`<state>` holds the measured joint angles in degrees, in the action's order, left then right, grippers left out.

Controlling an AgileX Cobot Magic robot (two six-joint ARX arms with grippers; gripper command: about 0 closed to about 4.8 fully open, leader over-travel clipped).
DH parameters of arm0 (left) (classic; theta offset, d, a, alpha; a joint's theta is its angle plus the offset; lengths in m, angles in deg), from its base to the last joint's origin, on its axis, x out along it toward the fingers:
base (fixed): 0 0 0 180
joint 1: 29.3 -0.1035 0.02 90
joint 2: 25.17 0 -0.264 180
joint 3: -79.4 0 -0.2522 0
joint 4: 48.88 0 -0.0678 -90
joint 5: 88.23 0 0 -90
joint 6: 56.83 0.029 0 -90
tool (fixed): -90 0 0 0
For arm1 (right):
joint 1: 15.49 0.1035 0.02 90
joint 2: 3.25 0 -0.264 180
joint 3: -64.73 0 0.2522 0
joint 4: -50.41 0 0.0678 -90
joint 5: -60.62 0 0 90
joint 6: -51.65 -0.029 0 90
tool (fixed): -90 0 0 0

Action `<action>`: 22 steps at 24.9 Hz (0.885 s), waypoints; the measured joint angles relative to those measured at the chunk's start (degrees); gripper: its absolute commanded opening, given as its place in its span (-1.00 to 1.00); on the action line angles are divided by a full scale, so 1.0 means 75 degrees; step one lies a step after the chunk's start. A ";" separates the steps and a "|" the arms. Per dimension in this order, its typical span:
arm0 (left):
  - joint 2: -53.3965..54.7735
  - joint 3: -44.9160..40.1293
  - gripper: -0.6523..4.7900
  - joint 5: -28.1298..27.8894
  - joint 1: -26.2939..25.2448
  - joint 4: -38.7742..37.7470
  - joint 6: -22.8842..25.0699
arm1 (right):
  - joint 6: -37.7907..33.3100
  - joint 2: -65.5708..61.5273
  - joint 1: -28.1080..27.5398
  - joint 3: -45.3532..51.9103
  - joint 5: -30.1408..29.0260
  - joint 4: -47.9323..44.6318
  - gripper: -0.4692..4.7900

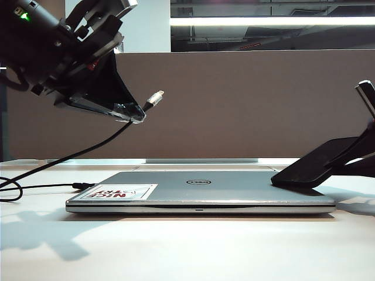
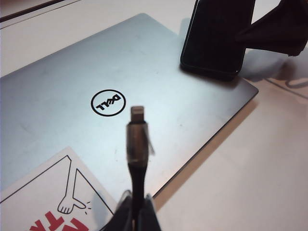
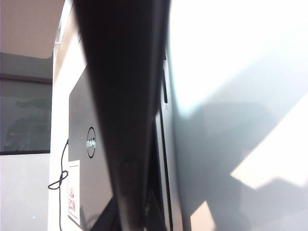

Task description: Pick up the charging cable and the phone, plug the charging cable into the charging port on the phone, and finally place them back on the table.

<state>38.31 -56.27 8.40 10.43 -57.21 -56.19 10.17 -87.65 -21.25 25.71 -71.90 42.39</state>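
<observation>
My left gripper [image 1: 136, 114] hangs high at the left, shut on the charging cable [image 1: 88, 149]. Its silvery plug [image 1: 154, 98] sticks out past the fingertips, pointing right and slightly up. In the left wrist view the plug [image 2: 137, 115] floats above the laptop lid, and the fingers [image 2: 126, 217] pinch the black cable [image 2: 137, 168]. The phone [image 1: 307, 165] is tilted, its low end on the laptop's right corner and its high end in my right gripper [image 1: 364, 153], which is shut on it. In the right wrist view the phone [image 3: 125, 96] is seen edge-on between the right gripper [image 3: 139, 219] jaws.
A closed silver Dell laptop [image 1: 199, 190] with a red-and-white sticker [image 1: 120, 192] lies mid-table [image 1: 187, 252]. A second black cable with a black plug [image 1: 79, 185] lies left of the laptop. A grey-brown partition [image 1: 246, 105] stands behind.
</observation>
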 measured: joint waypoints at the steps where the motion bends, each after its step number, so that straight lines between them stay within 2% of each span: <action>1: 0.0000 0.0000 -0.79 0.0000 0.0000 0.0000 0.0000 | 0.0032 0.0140 0.0026 0.0015 0.0096 0.0035 -0.85; 6: 0.0000 0.0000 -0.79 0.0000 0.0000 0.0003 0.0000 | 0.0289 0.1139 0.0020 -0.0187 0.0644 0.1087 -0.85; 10: 0.0000 0.0000 -0.79 0.0000 0.0000 0.0003 0.0000 | 0.1364 0.1918 0.0003 -0.1405 0.0959 0.3497 -0.85; 15: 0.0000 -0.0003 -0.79 0.0000 0.0000 0.0003 0.0000 | 0.3448 0.2066 0.0055 -0.3625 0.2247 0.7938 -0.85; 19: 0.0000 0.0000 -0.79 0.0000 0.0000 0.0003 0.0000 | 0.4316 0.2092 0.0367 -0.4744 0.3276 0.9702 -0.85; 22: 0.0000 0.0000 -0.79 0.0000 0.0000 0.0003 0.0000 | 0.4479 0.2092 0.0749 -0.5141 0.3579 1.0617 -0.85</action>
<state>38.31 -56.27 8.40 10.43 -57.19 -56.19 43.77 -71.96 -15.63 -12.85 -45.06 122.02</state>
